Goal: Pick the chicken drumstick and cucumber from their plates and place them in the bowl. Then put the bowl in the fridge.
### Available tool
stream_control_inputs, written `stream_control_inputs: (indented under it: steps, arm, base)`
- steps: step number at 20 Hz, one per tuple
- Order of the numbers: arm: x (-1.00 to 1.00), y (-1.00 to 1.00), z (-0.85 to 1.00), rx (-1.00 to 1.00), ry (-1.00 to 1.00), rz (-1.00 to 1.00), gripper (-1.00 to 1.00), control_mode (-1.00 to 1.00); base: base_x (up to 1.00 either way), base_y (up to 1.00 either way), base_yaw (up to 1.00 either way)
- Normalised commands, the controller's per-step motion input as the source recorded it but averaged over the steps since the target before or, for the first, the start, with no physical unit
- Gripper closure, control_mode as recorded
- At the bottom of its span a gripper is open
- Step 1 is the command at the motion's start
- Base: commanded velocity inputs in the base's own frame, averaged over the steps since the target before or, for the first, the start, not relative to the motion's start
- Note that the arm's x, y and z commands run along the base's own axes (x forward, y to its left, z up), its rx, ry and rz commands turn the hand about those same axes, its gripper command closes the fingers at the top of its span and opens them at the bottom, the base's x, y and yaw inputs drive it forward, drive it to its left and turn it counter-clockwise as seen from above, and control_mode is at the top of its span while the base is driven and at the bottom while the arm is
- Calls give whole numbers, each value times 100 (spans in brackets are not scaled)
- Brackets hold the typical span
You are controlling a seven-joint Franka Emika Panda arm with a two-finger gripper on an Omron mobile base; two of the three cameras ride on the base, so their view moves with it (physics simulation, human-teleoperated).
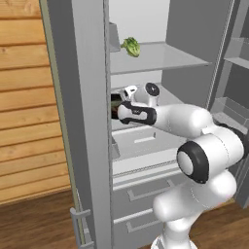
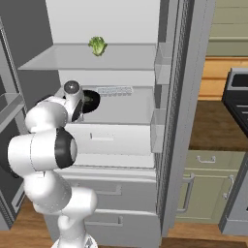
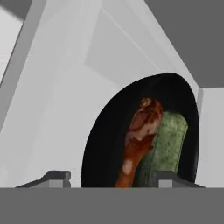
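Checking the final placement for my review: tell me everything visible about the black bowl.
The bowl is round, shallow, plain matte black. It sits on the fridge's middle shelf, towards the left side, below the shelf with the leafy vegetable. Inside, the reddish-brown chicken drumstick and green cucumber lie side by side, touching.

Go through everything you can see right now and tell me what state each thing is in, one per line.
Fridge: door open, shelves showing.
Bowl: on the middle shelf inside the fridge, upright.
Drumstick: lying in the bowl, against the cucumber.
Cucumber: lying in the bowl beside the drumstick.
Leafy green: sitting on the upper shelf.
Pincer: open, fingertips either side of the bowl's near rim, holding nothing.
Lower drawers: shut.
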Motion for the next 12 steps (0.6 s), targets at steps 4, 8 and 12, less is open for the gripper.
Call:
stream_control_inputs:
  steps: [4,8,12]
  arm:
    - [-88,-13,64,0,-20,0,-100,-100]
    - [-100,-23,73,-2,0,0,-100,-100]
    - [-100,-41,69,-1,5,0,-100,-100]
  base:
    - [0,0,0]
    - [0,0,0]
    - [0,0,0]
